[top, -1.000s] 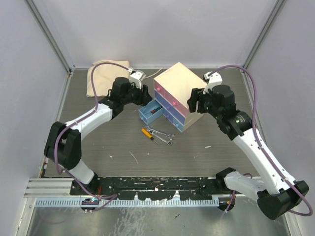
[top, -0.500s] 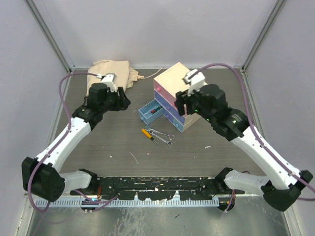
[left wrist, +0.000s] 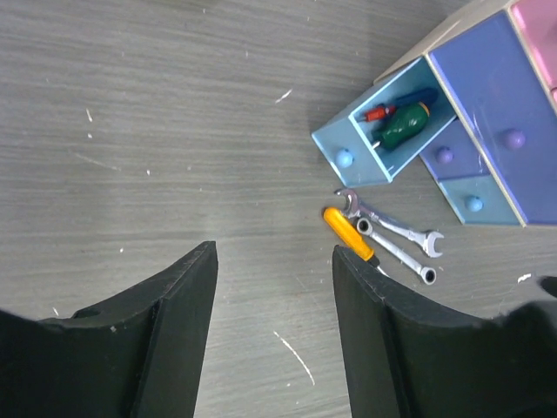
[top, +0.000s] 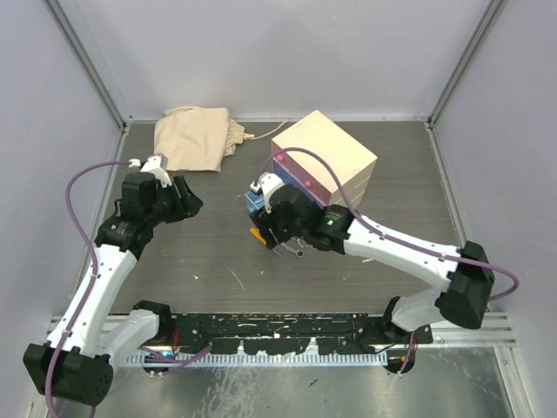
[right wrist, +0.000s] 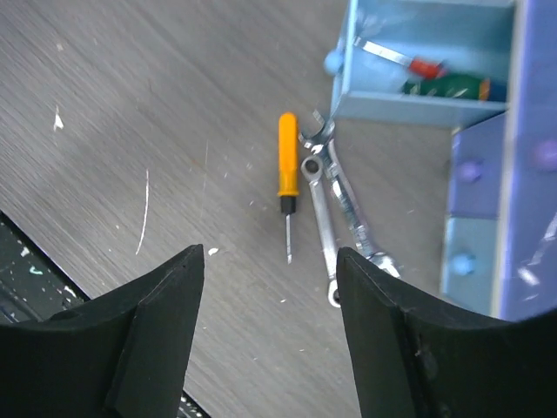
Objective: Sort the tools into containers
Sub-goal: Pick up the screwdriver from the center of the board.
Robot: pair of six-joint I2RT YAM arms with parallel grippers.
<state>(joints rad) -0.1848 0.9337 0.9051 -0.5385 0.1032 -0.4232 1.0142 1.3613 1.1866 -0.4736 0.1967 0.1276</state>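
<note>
The cream chest (top: 326, 157) stands at the back middle of the table. Its light-blue drawer (left wrist: 383, 131) (right wrist: 418, 70) is pulled open, with a green-handled screwdriver (left wrist: 405, 126) (right wrist: 448, 87) and a small red-handled tool (left wrist: 377, 113) inside. On the table in front lie an orange-handled screwdriver (right wrist: 287, 165) (left wrist: 346, 233) (top: 257, 233) and two silver spanners (right wrist: 320, 231) (left wrist: 396, 254). My right gripper (right wrist: 270, 252) hovers open just above these, nothing between its fingers. My left gripper (left wrist: 274, 252) (top: 187, 198) is open and empty, well to the left of the chest.
A beige cloth bag (top: 193, 138) lies at the back left. Blue (left wrist: 496, 113) and pink drawers above the open one are closed. A black rail (top: 278, 335) runs along the near edge. Grey walls enclose the table on three sides.
My left arm drew back leftwards, away from the open drawer. My right arm swung from the chest's right side across to above the tools in front of it.
</note>
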